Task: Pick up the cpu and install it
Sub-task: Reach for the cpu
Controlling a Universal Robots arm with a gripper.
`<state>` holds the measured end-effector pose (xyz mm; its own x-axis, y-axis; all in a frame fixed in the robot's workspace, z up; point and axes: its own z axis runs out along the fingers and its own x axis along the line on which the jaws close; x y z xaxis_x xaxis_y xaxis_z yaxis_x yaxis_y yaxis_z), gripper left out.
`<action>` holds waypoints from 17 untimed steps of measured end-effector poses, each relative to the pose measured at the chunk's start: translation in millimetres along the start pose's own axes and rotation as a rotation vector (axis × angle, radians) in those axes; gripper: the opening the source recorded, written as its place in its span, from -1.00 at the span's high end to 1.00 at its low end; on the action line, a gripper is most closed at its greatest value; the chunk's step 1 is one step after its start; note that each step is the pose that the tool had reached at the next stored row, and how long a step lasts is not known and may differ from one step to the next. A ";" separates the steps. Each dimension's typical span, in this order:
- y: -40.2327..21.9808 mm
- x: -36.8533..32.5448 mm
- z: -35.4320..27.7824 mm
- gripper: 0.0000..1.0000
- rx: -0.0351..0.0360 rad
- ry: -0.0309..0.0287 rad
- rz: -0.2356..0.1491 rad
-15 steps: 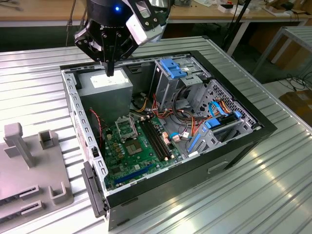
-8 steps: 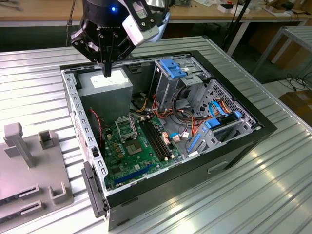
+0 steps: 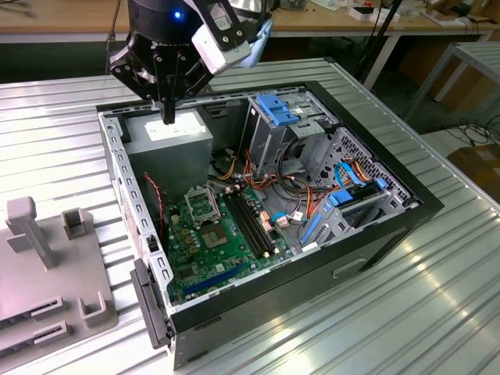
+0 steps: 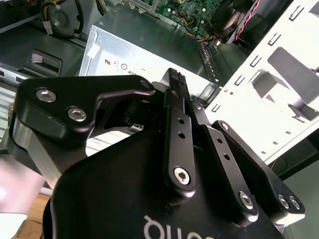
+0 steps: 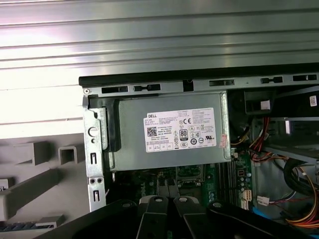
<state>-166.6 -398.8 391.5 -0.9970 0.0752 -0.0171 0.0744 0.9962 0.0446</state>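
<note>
Gripper (image 3: pixel 168 117): fingers seemingly pinched together, nothing visibly held.
Position: above power supply (image 3: pixel 181 141), eleven o'clock from motherboard (image 3: pixel 195 256).

Arm (image 3: pixel 168 27) poised overhead; gripper (image 3: pixel 167 117) directed vertically downward, black linkages folded inward, fingers (image 4: pixel 175 94) closed together at the tips.

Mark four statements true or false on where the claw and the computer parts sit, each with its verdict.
1. The claw hangs over the grey power supply. True.
2. The computer case is closed up. False: it lies open, with the green motherboard showing.
3. The case lies on a ribbed metal table. True.
4. The grey fixture stands at the exterior view's right of the case. False: it stands at its left.
</note>
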 end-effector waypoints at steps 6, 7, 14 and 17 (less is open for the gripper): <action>-0.2 2.3 0.2 0.79 0.0002 0.0024 0.000; -0.2 2.7 0.3 0.79 0.0002 0.0027 0.000; -0.5 6.7 0.6 0.79 0.0003 0.0041 0.000; -0.7 8.7 0.7 0.79 0.0004 0.0051 0.000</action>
<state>-175.3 -398.8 390.6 -0.9971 0.0753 -0.0120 0.0747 0.9962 0.0443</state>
